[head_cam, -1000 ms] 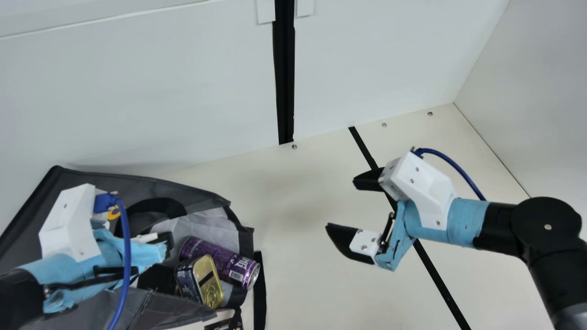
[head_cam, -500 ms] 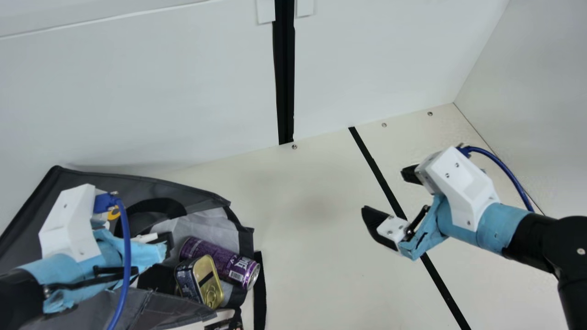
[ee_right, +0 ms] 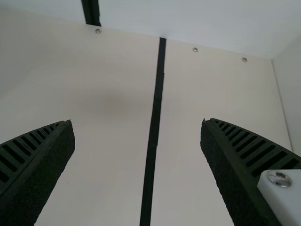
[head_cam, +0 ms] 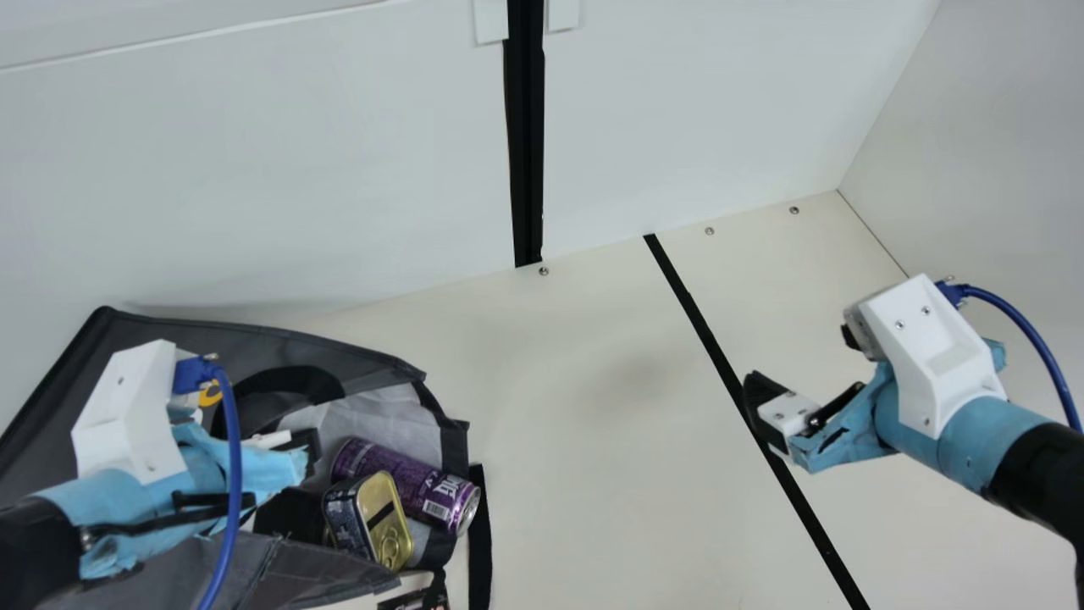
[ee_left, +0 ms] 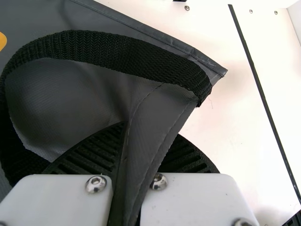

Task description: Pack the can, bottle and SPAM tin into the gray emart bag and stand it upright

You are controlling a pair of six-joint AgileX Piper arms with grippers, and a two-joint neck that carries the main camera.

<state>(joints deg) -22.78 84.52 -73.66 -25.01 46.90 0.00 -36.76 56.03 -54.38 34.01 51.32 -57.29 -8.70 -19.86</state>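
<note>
While left gripper (head_cam: 246, 468) pinches bag (ee_left: 157, 122), apparently its rim, right gripper (head_cam: 804, 362) gapes wide

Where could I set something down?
The cream table is bare between the bag and black stripe, back to the wall; more lies beyond the stripe, though the right gripper hangs there. Crowded: the bag's mouth, with can, SPAM tin and left gripper.

Right end effector (head_cam: 800, 363) spread wide, black strip (ee_right: 155, 115) beyond.

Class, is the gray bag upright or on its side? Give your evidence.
The bag lies on its side: its open mouth faces sideways along the table, with the can and tin lying in it.
</note>
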